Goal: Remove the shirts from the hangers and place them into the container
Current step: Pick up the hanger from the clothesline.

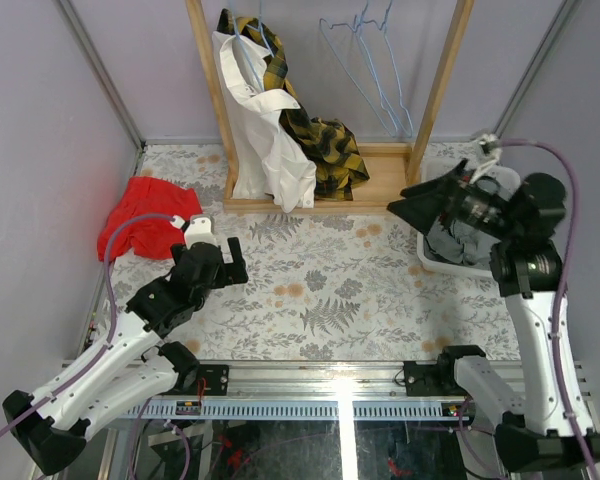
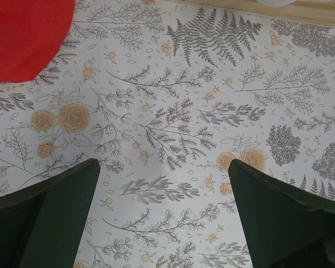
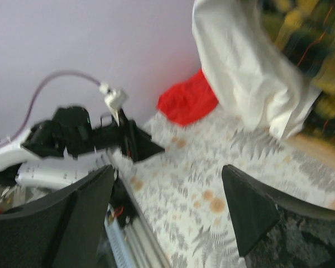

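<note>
A white shirt [image 1: 265,130] and a yellow-and-black plaid shirt [image 1: 320,140] hang on light-blue hangers [image 1: 248,40] at the left of the rack. Empty hangers [image 1: 375,70] hang at its right. The white container [image 1: 427,258] stands at the right with a grey shirt [image 1: 455,240] in it. My right gripper [image 1: 412,200] hovers over the container's left side, pointing left, open and empty. Its wrist view shows the gripper [image 3: 167,170], the white shirt [image 3: 245,67] and the plaid shirt [image 3: 301,39]. My left gripper [image 1: 236,262] is open over the tablecloth, seen empty [image 2: 163,163].
A red cloth [image 1: 145,220] lies at the left, close to the left arm, and shows in the wrist views [image 2: 22,33] [image 3: 187,103]. The wooden rack base [image 1: 380,170] and its uprights stand at the back. Grey walls close in both sides.
</note>
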### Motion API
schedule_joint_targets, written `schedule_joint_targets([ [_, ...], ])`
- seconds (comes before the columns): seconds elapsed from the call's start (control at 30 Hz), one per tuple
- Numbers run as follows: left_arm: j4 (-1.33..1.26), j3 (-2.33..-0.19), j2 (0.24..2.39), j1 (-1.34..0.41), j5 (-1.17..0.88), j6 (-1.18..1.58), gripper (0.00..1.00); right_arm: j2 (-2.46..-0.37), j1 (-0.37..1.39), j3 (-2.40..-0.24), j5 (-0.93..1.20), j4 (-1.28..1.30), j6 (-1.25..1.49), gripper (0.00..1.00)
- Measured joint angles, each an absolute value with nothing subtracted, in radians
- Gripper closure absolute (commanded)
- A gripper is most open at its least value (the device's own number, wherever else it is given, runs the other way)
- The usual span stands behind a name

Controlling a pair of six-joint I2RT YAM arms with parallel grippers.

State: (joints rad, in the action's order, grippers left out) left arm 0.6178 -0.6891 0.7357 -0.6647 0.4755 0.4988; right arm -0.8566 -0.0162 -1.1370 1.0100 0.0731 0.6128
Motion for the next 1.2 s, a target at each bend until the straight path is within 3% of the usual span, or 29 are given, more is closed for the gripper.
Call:
schedule_joint_targets([
  [0.23, 0.618, -0.689, 0.734, -0.665, 0.476, 0.501, 0.0, -1.057, 0.388, -1.188, 0.754, 0.338, 0.421, 0.16],
  [0.5, 0.619, -0.689, 0.735, -0.665, 0.479, 0.513, 0.0, -1.148, 0.588, -1.228, 0.355, 0.417, 0.307, 0.18],
  [0.93, 0.62, -0.69, 0.738, -0.665, 0.485, 0.522, 0.0, -1.308, 0.735, -1.342, -0.142, 0.125, 0.109, 0.15],
  [1.2, 0.62, -0.69, 0.738, -0.665, 0.496, 0.525, 0.0, -1.549, 0.736, -1.616, -0.261, 0.086, 0.09, 0.14],
])
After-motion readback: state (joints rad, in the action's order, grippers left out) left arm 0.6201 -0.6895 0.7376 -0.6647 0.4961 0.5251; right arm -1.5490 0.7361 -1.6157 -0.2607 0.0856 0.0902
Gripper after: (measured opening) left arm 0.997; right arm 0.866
